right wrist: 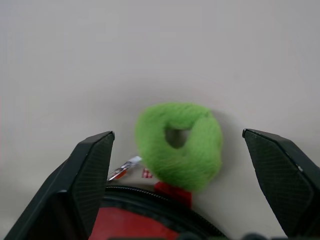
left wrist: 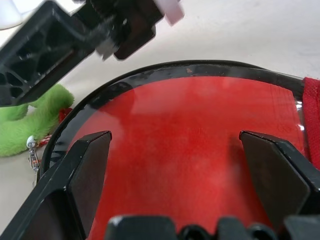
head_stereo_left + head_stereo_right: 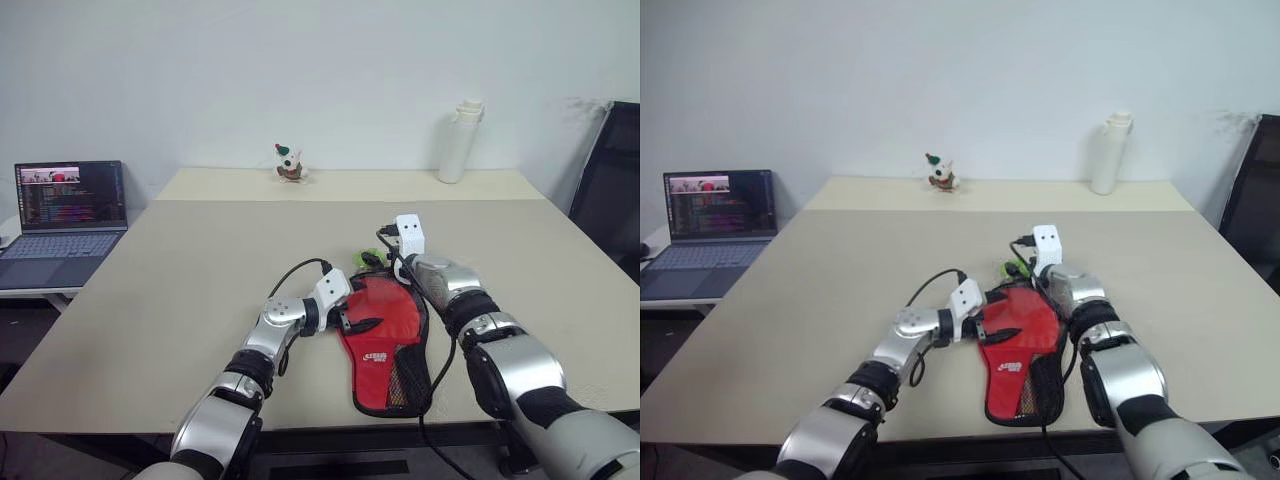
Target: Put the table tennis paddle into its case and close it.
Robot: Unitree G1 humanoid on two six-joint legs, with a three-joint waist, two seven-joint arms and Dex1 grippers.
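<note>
Red case (image 3: 385, 335) lies flat on the beige tabletop (image 3: 180, 300), logo side up, its mesh pocket at the near end and the round end farther out. I cannot tell from here whether the paddle sits inside it; no paddle lies loose on the tabletop.

Left hand (image 3: 352, 322) is over the case's round end, coming in from the left edge. Its fingers (image 2: 87, 170) stand wide apart, released, gripping nothing. Through the left wrist view the red fabric spreads between both fingers, with the black zip rim curving just beyond the tips.

Right hand (image 1: 187, 150) is at the far tip of the case, pointing forward and slightly down. It is spread wide too, nothing held. Between its fingers (image 1: 92, 167) lies the green ring charm (image 1: 179, 145), resting on the tabletop just past the case rim and joined to it by a small red tab; a metal zip pull lies beside it, toward the left finger. I cannot tell whether the fingers touch the charm; they look apart from it.

Well beyond both hands: a small figurine (image 3: 289, 163) and a white bottle (image 3: 460, 140) at the far edge. Off to the left of the left hand, an open laptop (image 3: 65, 215) on a separate surface. To the right of the right hand, a dark chair (image 3: 610, 185).
</note>
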